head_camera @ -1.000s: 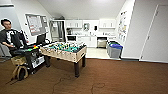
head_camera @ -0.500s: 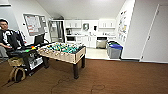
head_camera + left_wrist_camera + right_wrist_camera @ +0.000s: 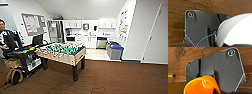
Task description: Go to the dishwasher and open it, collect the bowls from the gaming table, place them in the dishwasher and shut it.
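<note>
Dishwasher (image 3: 101, 42) sits at the far kitchen wall, grey-fronted, past the foosball table (image 3: 62, 52). Your view has crept slightly closer to it over the last second, so you're driving toward the kitchen. A person (image 3: 7, 40) sits beside you. I cannot tell whether your jaws are spread or pressed together.

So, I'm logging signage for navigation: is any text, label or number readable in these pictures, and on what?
None can be read.
Grey wall noticeboard with pinned papers: print too blurred.
Colourful posters on the white right-hand wall: too small and blurred.
Grey bin with a blue lid: no readable label.
</note>
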Robot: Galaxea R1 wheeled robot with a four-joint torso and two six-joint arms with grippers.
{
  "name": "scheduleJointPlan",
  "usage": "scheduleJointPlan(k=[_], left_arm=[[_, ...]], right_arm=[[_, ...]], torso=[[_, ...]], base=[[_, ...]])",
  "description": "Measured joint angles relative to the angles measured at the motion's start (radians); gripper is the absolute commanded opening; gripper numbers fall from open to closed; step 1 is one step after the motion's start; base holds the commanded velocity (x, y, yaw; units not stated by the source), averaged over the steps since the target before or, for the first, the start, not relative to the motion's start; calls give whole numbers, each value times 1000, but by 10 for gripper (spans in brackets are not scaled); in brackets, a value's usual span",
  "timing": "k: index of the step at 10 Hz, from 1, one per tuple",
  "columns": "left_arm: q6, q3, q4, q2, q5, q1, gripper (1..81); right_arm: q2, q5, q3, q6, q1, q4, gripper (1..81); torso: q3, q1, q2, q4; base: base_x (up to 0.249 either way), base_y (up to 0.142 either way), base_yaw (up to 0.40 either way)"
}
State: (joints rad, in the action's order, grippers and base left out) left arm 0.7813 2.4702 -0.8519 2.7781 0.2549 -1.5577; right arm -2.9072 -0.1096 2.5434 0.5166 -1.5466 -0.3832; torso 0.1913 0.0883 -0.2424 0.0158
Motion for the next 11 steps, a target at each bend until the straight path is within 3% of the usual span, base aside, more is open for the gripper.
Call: scheduleJointPlan(k=[8, 11], left_arm=[[0, -3, -1, 6, 6, 0, 10], [0, -2, -1, 7, 5, 2, 10]], right_arm=[[12, -1, 5, 0, 6, -1, 10], [10, -1, 5, 0, 3, -2, 10]], torso=[[0, 0, 0, 0], [0, 0, 0, 0]], base=[[152, -71, 0], [152, 0, 0]])
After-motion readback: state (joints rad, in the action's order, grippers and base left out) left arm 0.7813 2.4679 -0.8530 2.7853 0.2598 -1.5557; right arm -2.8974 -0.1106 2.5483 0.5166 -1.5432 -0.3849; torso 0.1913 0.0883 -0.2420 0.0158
